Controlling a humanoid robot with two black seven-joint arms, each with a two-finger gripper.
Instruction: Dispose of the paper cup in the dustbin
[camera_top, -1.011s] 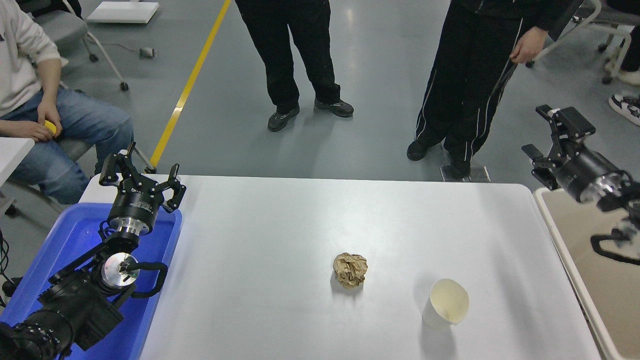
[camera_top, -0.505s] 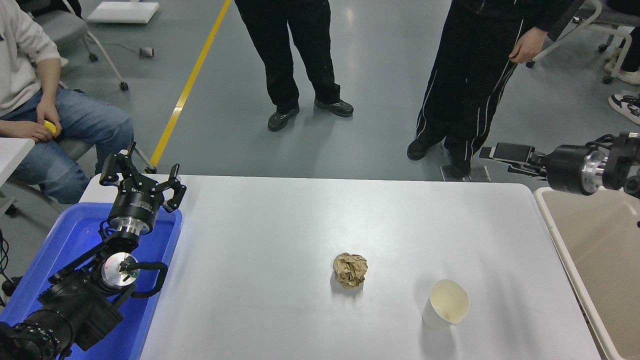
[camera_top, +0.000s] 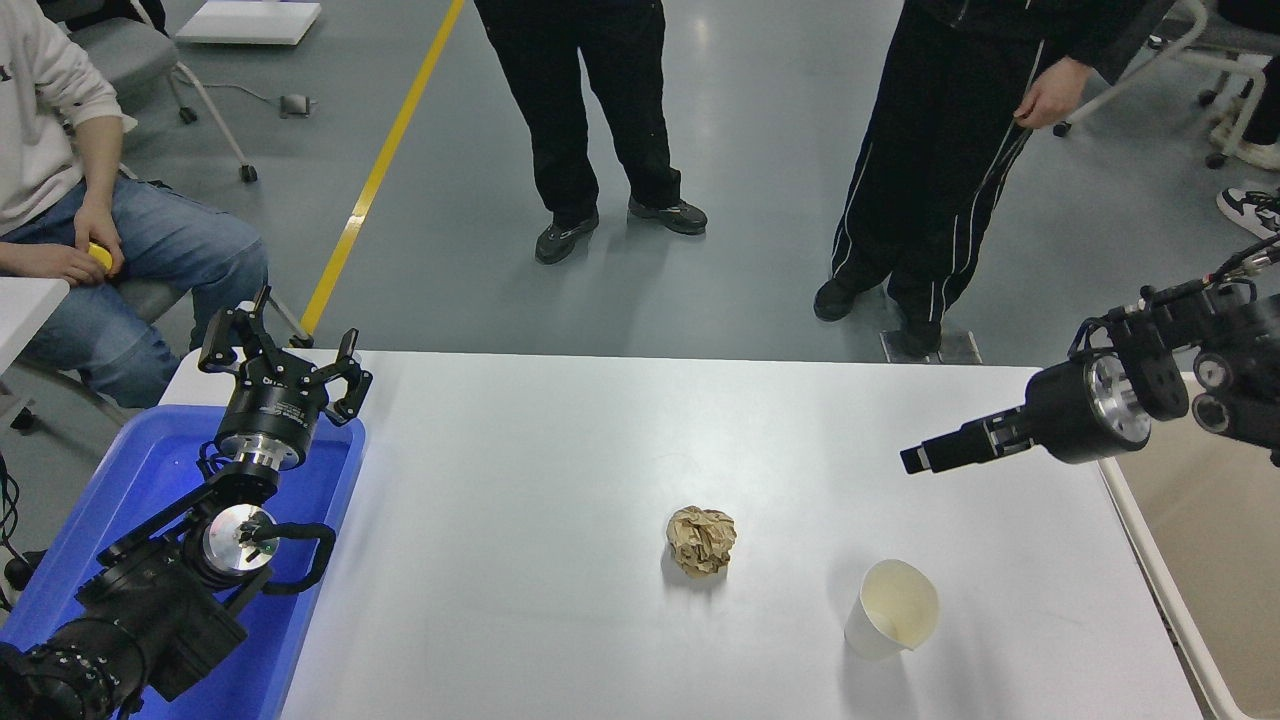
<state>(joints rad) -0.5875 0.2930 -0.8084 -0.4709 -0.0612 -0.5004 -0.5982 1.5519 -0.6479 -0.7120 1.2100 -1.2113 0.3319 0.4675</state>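
Paper cup (camera_top: 891, 623): small, white outside, cream inside, upright on the white worktop (camera_top: 560, 440) near its front right part, mouth open and tipped slightly toward the camera; nothing touches it. Brown paper ball (camera_top: 701, 540): crumpled, resting on the worktop to the left of the cup and a little farther back, apart from it. Dustbin (camera_top: 1190, 620): beige, pale rounded rim, standing at the worktop's right edge, only its left side in view; well to the right of the cup. Right gripper (camera_top: 918, 459): black, reaching in from the right edge above the worktop's far right part, pointing left and slightly down, seen side-on as one narrow dark bar; whether its fingers are apart or together cannot be told from this angle. It hangs behind and above the cup, not touching it. Right arm: black with a silver-faced wrist joint, partly over the dustbin's rim. Left gripper (camera_top: 285, 360): black, parked at the lower left above the far end of the blue bin (camera_top: 330, 480), fingers spread apart, holding nothing. Blue bin: bright blue plastic, at the worktop's left edge, with the left arm lying across it. Background: grey floor with a yellow line (camera_top: 385, 165); two people in dark trousers (camera_top: 590, 110) standing beyond the worktop's far side; a seated person in jeans (camera_top: 150, 260) at the upper left, holding something small and yellow.
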